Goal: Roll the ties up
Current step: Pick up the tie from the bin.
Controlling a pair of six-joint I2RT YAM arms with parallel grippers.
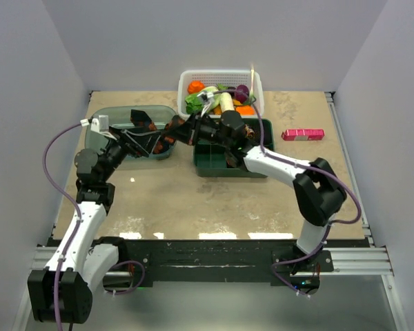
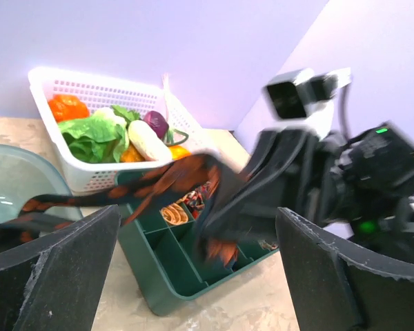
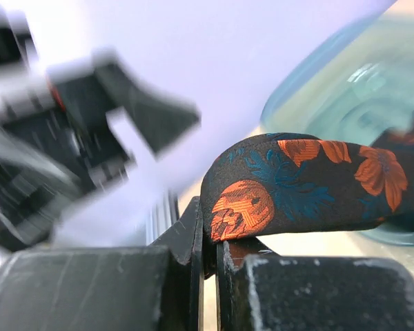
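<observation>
My left gripper (image 2: 199, 234) sits wide apart. Spotted tie (image 2: 169, 181) runs from the left edge to the blurred right gripper (image 2: 228, 210), which is clamped on it, above the green divider tray (image 2: 159, 276). Rolled tie (image 2: 174, 214) in one compartment. White basket (image 2: 90, 181) of vegetables behind.

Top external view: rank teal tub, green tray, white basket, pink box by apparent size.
1. teal tub, green tray, white basket: look alike, partly hidden, so unranked.
2. pink box: clearly smallest.

Basket (image 1: 221, 72) behind divided tray (image 1: 210, 165), tub (image 1: 100, 141) left of it, box (image 1: 303, 134) right, tie (image 2: 165, 183) spanning tub and tray
</observation>
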